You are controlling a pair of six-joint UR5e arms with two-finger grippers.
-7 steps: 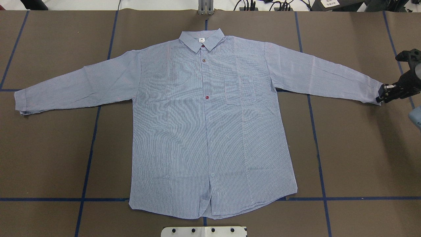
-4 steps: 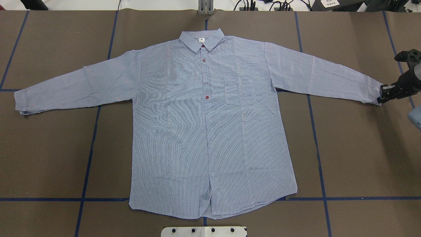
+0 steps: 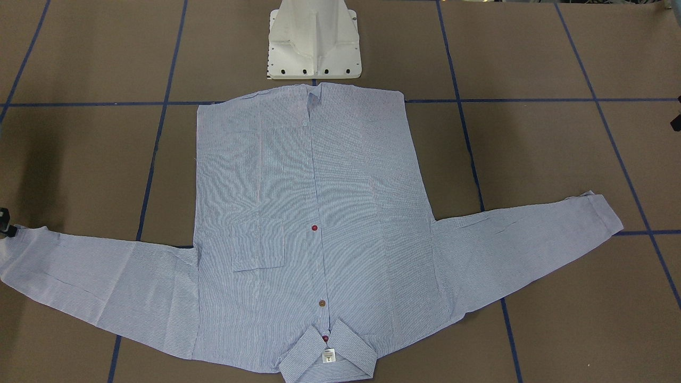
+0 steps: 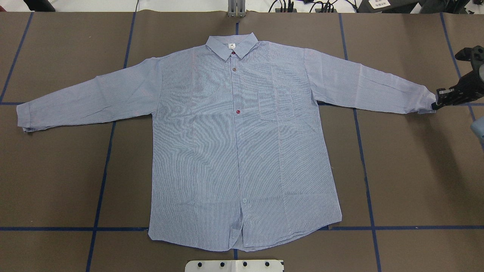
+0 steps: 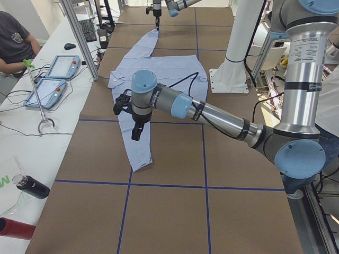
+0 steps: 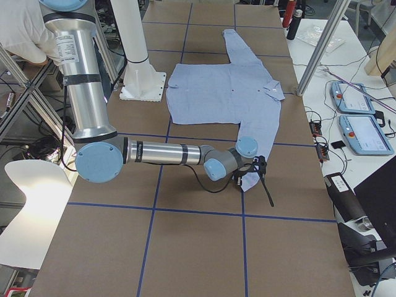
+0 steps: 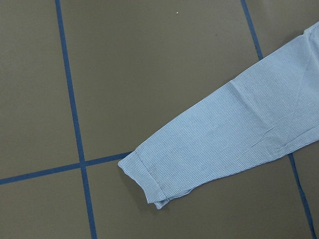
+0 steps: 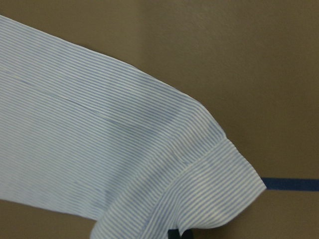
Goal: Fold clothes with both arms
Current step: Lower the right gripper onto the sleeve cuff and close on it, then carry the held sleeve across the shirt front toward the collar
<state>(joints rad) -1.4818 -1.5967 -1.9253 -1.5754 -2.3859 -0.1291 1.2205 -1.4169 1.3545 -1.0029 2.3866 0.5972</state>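
Note:
The light blue striped shirt (image 4: 242,151) lies flat, front up, with its collar at the far side and both sleeves spread out. My right gripper (image 4: 438,101) is shut on the cuff of the sleeve on the overhead view's right and holds it slightly raised. That cuff (image 8: 219,199) shows in the right wrist view. My left gripper (image 5: 135,127) hovers above the other sleeve, and it is open. The left wrist view shows that sleeve's cuff (image 7: 144,174) flat on the table, with no fingers in sight.
The white pedestal base (image 3: 314,42) stands at the shirt's hem side. Blue tape lines (image 4: 102,177) cross the brown table cover. A side desk holds tablets (image 5: 53,79) and bottles (image 5: 29,185). A person (image 5: 13,42) sits there.
My right gripper has moved towards the table's far side with the cuff, which has shifted and lifted a little. The rest of the shirt has not moved.

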